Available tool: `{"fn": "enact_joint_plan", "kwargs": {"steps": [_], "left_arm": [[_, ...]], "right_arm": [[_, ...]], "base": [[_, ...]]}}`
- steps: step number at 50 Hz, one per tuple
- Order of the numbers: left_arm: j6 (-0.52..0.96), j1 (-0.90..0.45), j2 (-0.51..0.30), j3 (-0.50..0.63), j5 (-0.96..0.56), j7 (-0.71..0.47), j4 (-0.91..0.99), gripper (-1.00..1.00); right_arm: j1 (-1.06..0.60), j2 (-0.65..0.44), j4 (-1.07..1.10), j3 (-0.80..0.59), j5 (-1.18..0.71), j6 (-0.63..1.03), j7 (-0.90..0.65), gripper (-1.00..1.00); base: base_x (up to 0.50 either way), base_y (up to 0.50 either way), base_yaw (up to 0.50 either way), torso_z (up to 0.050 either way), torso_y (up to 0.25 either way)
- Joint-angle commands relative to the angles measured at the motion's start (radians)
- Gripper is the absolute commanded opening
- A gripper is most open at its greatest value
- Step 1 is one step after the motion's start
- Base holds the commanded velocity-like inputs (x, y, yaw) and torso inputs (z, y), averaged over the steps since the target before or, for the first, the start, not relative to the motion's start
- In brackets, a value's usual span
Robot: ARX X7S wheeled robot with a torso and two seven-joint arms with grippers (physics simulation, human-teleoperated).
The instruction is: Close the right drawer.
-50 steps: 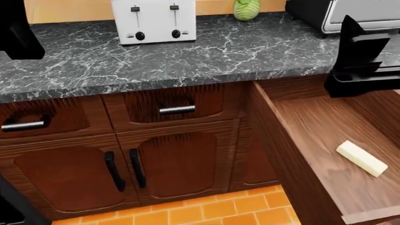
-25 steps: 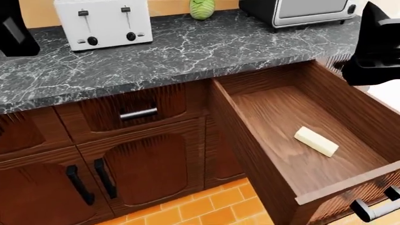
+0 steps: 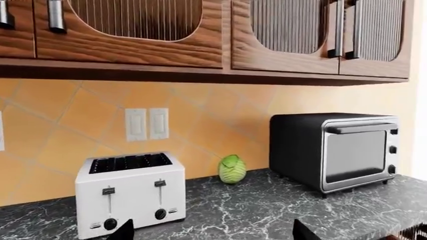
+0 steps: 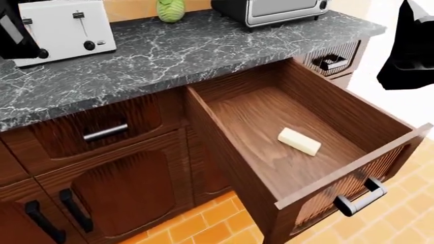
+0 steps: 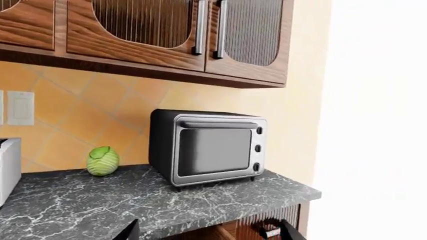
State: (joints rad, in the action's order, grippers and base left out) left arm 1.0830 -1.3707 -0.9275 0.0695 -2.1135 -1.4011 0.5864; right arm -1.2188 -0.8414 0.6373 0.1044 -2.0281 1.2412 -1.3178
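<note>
The right drawer [image 4: 268, 119] stands pulled far out from under the marble counter. Its ribbed front panel [image 4: 352, 185] and metal bar handle [image 4: 359, 199] sit at the lower right of the head view. A pale butter stick [image 4: 299, 141] lies on the drawer's floor. My left gripper [image 3: 213, 235] is open and empty, held high above the counter at the head view's upper left. My right gripper [image 5: 210, 234] is also open and empty, and it hangs above and to the right of the drawer, well clear of the handle.
A white toaster [image 4: 61, 28], a green cabbage [image 4: 171, 8] and a toaster oven [image 4: 275, 10] stand on the counter [image 4: 169, 56]. A shut drawer front [image 4: 101, 129] and cabinet doors [image 4: 129, 188] are to the left. Another small drawer front [image 4: 332, 60] sits at the counter's right end.
The head view has swung right, so the open drawer now fills the middle and its front and handle show. The drawer stays open. Both grippers remain at the frame's edges.
</note>
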Motion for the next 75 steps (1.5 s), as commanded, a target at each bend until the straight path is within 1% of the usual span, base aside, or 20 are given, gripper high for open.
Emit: {"fn": "enact_joint_plan", "kwargs": {"steps": [1, 75], "left_arm": [[-0.008, 0.003, -0.008, 0.004, 0.007, 0.008, 0.002, 1.0], [-0.06, -0.01, -0.044, 0.045, 0.017, 0.033, 0.009, 1.0]], "right_arm": [[0.002, -0.008, 0.001, -0.003, 0.005, -0.009, 0.009, 1.0], [-0.009, -0.051, 0.017, -0.048, 0.015, -0.066, 0.033, 1.0]], "base": [[0.0, 0.0, -0.5, 0.0, 0.0], [0.0, 0.0, -0.5, 0.0, 0.0]]}}
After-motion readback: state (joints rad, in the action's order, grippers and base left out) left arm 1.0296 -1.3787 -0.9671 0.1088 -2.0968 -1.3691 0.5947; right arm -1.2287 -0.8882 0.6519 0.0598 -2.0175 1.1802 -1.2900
